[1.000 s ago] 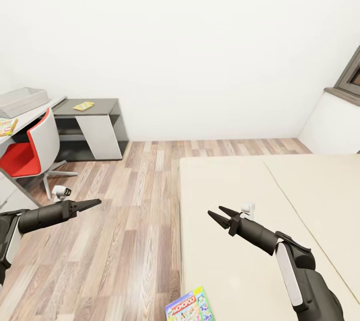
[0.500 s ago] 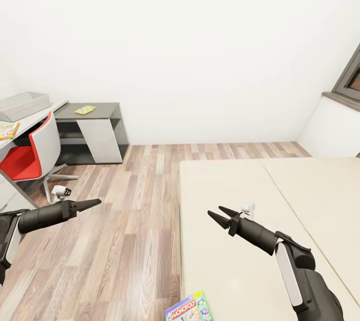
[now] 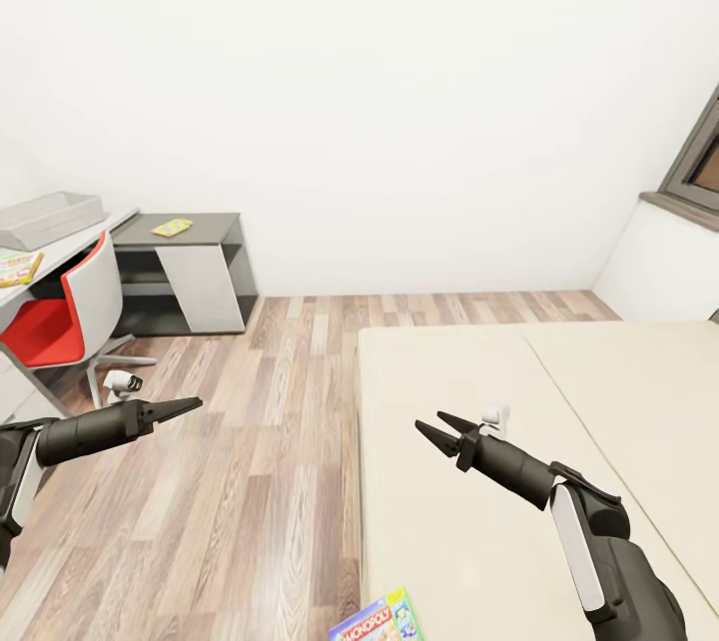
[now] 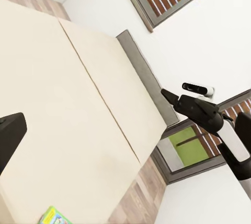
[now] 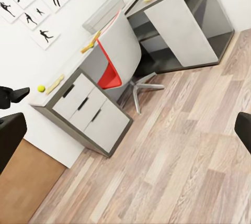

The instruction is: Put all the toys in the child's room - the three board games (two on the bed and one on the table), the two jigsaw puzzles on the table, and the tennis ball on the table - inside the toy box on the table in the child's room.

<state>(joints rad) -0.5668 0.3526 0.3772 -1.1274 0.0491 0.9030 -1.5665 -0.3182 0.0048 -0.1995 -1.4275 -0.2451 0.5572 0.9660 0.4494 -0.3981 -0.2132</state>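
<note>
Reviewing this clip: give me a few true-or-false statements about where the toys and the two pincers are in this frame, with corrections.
1. The right pincer hangs open over the bed. True.
2. The left pincer grips the Monopoly box. False: it holds nothing; the box lies on the bed's near edge.
3. The toy box sits on the table. True.
4. The tennis ball lies on the floor. False: it rests on the table.

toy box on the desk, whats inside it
The toy box sits on the table by the wall. Its grey side and rim show from the head view; its inside is hidden by the near wall, so contents cannot be told.
</note>
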